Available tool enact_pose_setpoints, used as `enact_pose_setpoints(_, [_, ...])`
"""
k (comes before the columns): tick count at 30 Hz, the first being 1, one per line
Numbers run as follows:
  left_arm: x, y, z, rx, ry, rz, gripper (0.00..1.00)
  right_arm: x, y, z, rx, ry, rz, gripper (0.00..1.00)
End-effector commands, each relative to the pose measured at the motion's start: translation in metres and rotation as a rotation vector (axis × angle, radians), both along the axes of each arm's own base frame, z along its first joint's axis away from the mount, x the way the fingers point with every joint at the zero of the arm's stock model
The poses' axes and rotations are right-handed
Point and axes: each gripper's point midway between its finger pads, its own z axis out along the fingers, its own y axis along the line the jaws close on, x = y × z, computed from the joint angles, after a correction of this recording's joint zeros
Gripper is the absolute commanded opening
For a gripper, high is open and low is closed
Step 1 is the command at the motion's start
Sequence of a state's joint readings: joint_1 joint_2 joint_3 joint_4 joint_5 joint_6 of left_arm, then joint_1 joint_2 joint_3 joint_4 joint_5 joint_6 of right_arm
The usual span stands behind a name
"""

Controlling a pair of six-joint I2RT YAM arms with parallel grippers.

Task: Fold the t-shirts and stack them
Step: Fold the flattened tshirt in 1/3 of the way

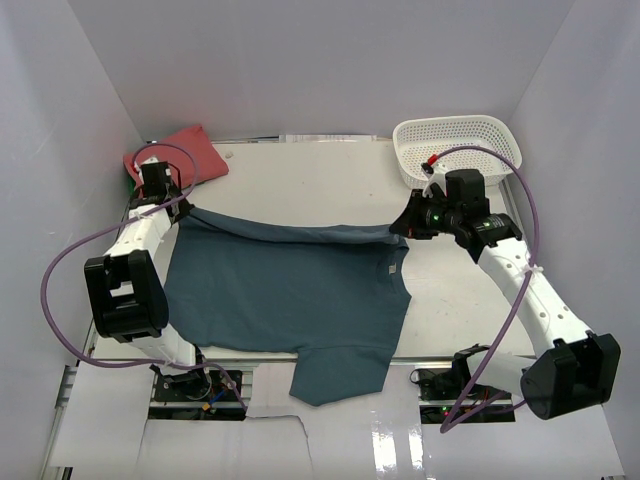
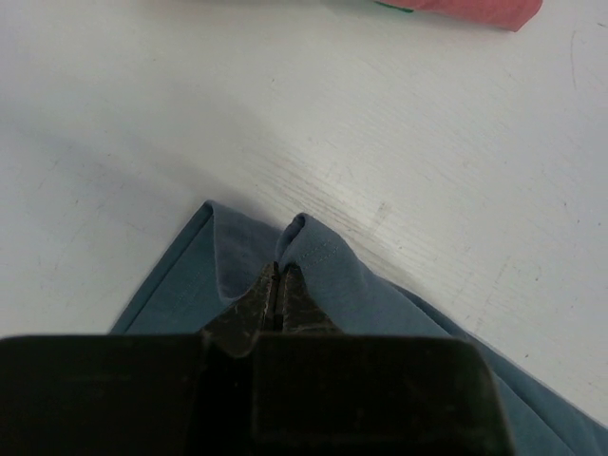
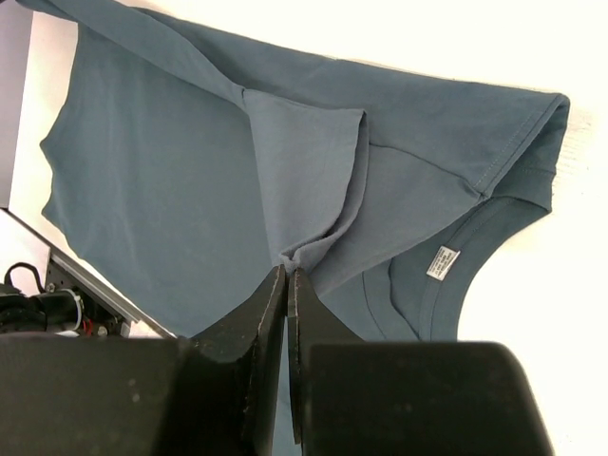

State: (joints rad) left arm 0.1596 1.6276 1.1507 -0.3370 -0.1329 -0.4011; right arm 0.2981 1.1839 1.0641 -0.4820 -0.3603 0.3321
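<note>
The teal-blue t-shirt (image 1: 290,295) lies spread over the middle of the table (image 1: 300,175), with one sleeve reaching past the near edge. The left gripper (image 2: 278,285) and the right gripper (image 3: 287,277) are each clamped on its far edge. The print on its white neck label (image 3: 442,262) is too small to read. The coral-red t-shirt (image 1: 178,152) lies in the far left corner.

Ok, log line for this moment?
left tool: shut on teal tee | right tool: shut on teal tee | stage: mid-fold | red tee: far-left corner
</note>
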Motion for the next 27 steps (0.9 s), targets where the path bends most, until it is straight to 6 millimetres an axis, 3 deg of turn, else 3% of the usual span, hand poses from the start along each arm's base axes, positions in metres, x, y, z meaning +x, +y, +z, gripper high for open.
enact_pose_setpoints(1, [-0.003,0.003,0.027,0.015,-0.071,0.019,0.0,-0.006,-0.001,0.003,0.0,-0.015,-0.003,0.08])
enact_pose_setpoints(10, [-0.009,-0.001,0.03,-0.003,-0.081,0.011,0.0,-0.019,0.002,-0.012,0.002,0.022,0.005,0.08])
enact_pose_setpoints(27, [-0.041,-0.011,-0.034,-0.054,0.125,-0.001,0.0,-0.054,-0.004,-0.067,-0.083,0.256,-0.008,0.08])
